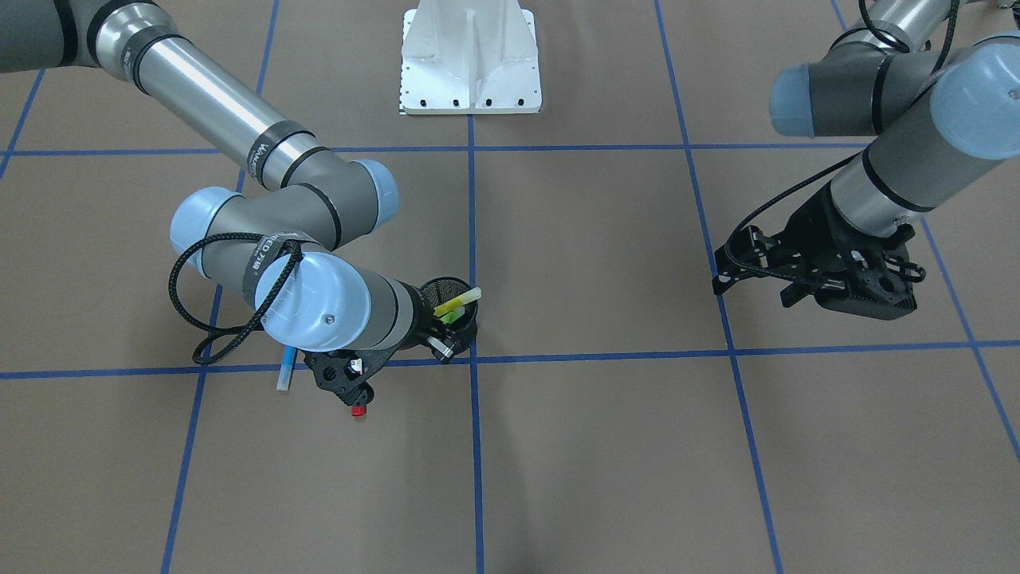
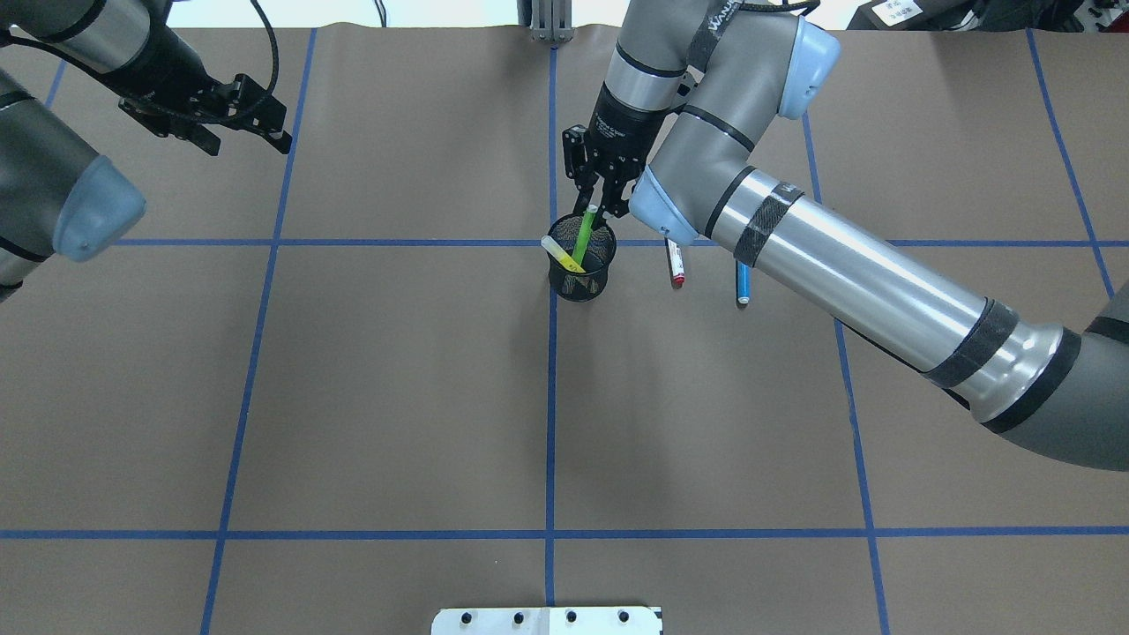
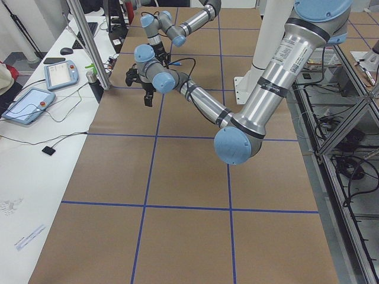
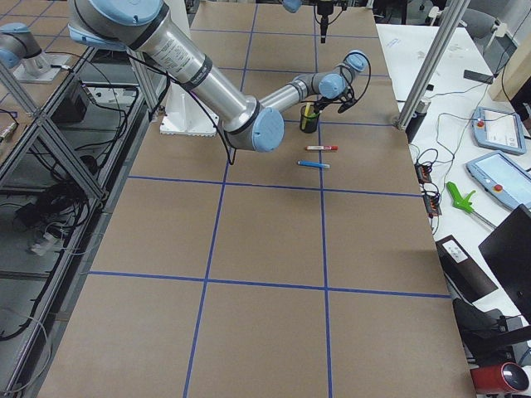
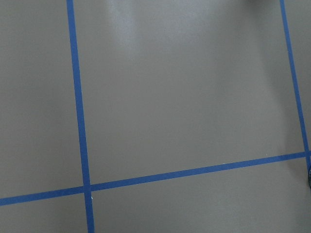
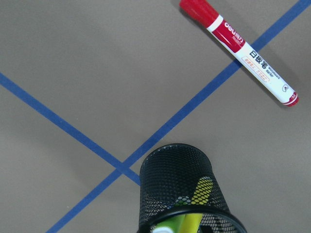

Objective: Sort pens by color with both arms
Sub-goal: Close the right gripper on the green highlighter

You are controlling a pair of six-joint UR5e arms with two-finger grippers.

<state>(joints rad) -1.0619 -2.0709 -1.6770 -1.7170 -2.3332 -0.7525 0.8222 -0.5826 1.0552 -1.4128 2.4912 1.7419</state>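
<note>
Mesh cup (image 2: 578, 282) held the yellow pen (image 2: 558, 254) and green pen (image 2: 582, 238).
Red-ended pen (image 2: 675, 263) and blue pen (image 2: 743, 284) lay on the desk (image 2: 397, 397) beside it. The right claw (image 2: 604, 207) hung over the cup, partly open and closing. The left claw (image 2: 249, 145) was spread, well apart.

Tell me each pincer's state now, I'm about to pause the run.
Left pincer: open, holding nothing.
Right pincer: at the green pen in the black mesh cup; partly open and closing.
</note>
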